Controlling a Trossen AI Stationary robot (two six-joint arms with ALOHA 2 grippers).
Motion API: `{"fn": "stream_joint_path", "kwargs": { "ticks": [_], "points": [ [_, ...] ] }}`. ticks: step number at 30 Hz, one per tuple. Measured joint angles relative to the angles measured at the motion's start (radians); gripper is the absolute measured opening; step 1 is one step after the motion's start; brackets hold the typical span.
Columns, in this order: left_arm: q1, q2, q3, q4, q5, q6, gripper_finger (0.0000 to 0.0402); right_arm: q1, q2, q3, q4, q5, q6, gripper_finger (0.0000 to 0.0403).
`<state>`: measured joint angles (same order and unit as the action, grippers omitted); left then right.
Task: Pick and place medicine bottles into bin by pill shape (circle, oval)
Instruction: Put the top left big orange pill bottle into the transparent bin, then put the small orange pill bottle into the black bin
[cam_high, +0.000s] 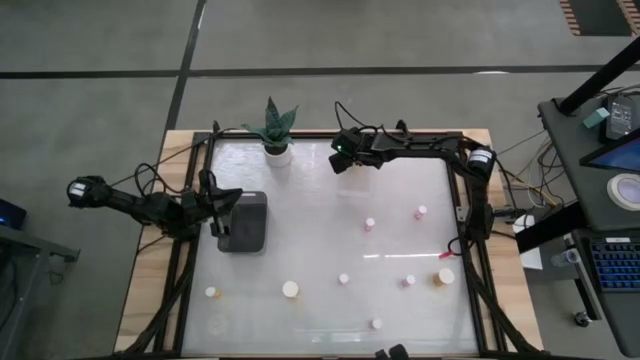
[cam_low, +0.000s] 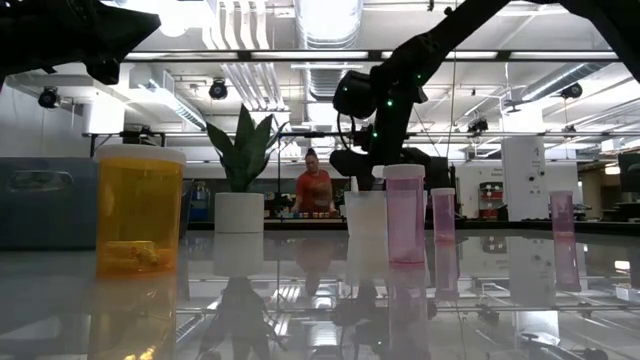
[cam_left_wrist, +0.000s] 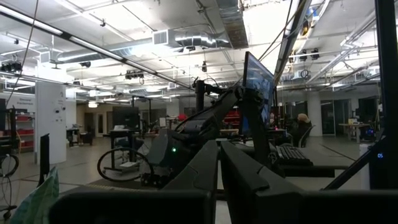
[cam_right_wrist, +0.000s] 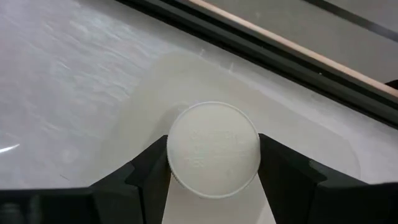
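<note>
My right gripper (cam_high: 345, 160) hangs at the table's far edge, right of the plant, shut on a white-capped medicine bottle (cam_right_wrist: 213, 149) over the clear tray bin (cam_right_wrist: 186, 68). Other medicine bottles stand upright on the table: a wide orange one (cam_low: 139, 210), another orange one (cam_high: 444, 277), and small pinkish ones (cam_low: 405, 215) (cam_high: 370, 225) (cam_high: 421, 212). My left gripper (cam_left_wrist: 219, 163) is shut on nothing, raised beside the dark bin (cam_high: 245, 222) at the table's left and pointing up into the room. My right gripper pinches the bottle's round white cap (cam_right_wrist: 180, 155) between its two fingers, one on each side. The fingers (cam_right_wrist: 146, 168) slant down from above. The cap hides the bottle's body, so whether its base rests in the clear tray I cannot tell.
A white pot with a green plant (cam_high: 272, 130) stands at the far edge, left of my right gripper. More small bottles (cam_high: 344, 279) (cam_high: 377, 323) (cam_high: 212, 292) dot the near half. A dark frame (cam_high: 465, 210) runs round the table. A person (cam_low: 314, 188) is far off in the room.
</note>
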<state>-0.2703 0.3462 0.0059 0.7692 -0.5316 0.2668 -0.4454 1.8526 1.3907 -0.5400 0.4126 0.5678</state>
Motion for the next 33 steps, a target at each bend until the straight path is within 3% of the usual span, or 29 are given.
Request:
{"fn": "stream_joint_path", "kwargs": {
  "ticks": [5, 17, 25, 33],
  "points": [
    [0.000, 0.000, 0.000, 0.000, 0.000, 0.000, 0.0004, 0.000, 0.011, -0.001, 0.002, 0.000, 0.000, 0.0209],
    [0.000, 0.000, 0.000, 0.000, 0.000, 0.000, 0.0004, 0.000, -0.004, 0.002, -0.009, 0.000, -0.002, 0.0304],
    [0.000, 0.000, 0.000, 0.000, 0.000, 0.000, 0.0004, 0.044, -0.108, 0.003, -0.027, 0.002, -0.020, 0.0299],
    [0.000, 0.000, 0.000, 0.001, 0.000, 0.000, 0.0004, 0.186, -0.214, -0.016, -0.055, 0.010, -0.071, 0.0288]
  ]
}}
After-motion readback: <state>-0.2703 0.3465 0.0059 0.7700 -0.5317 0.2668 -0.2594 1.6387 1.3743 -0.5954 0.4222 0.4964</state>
